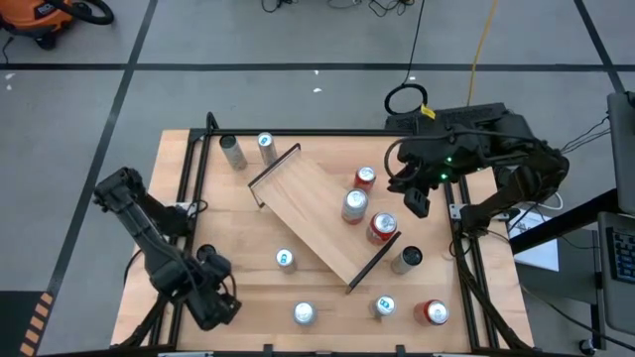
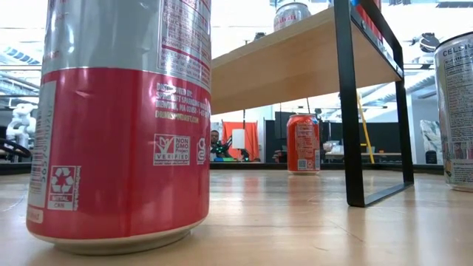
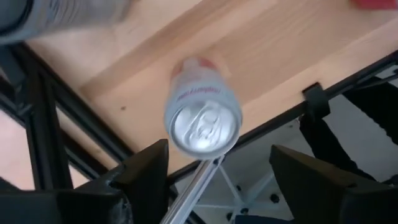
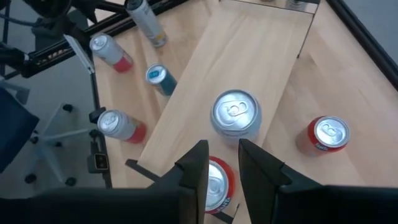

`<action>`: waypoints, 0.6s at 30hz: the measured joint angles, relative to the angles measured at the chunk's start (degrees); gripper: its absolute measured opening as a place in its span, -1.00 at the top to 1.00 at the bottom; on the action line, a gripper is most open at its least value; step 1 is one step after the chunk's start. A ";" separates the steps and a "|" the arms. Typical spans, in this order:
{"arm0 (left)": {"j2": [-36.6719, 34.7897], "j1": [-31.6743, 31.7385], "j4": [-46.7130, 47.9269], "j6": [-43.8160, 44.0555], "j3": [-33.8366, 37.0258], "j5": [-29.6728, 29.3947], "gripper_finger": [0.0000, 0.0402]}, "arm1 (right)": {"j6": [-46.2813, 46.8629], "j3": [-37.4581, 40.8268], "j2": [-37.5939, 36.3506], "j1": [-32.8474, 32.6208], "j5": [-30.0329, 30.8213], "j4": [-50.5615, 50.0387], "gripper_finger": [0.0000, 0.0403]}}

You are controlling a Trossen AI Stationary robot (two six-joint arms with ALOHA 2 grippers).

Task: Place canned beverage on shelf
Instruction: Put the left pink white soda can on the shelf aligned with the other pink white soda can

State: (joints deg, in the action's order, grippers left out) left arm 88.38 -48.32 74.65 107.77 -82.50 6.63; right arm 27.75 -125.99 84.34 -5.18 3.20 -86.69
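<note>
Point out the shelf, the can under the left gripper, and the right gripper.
shelf [image 1: 310, 203]: high view, bare wood of its board.
silver can [image 3: 203, 123]: left wrist view, its top lid.
right gripper [image 4: 223, 163]: right wrist view, midway between its narrow-set fingertips.

The big red and silver can [image 2: 122, 125] nearest the low camera carries a "NON GMO VERIFIED" badge and a recycling mark reading "METAL CAN". Its other small print cannot be read

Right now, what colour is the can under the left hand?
Silver top, red base; left wrist view shows it best.
</note>
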 joint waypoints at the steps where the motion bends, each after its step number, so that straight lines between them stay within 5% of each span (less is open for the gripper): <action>1: 0.00 -0.53 -0.04 0.56 0.00 0.00 -0.48 | -0.15 0.00 -0.08 -0.21 0.02 0.00 0.67; 18: -0.04 -1.70 -8.14 1.27 8.69 1.78 -0.56 | 0.43 -0.01 -0.02 -1.99 0.09 0.02 0.67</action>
State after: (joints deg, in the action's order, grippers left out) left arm 88.33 -50.02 66.50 109.04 -73.81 8.41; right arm 28.19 -126.00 84.31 -7.17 3.29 -86.67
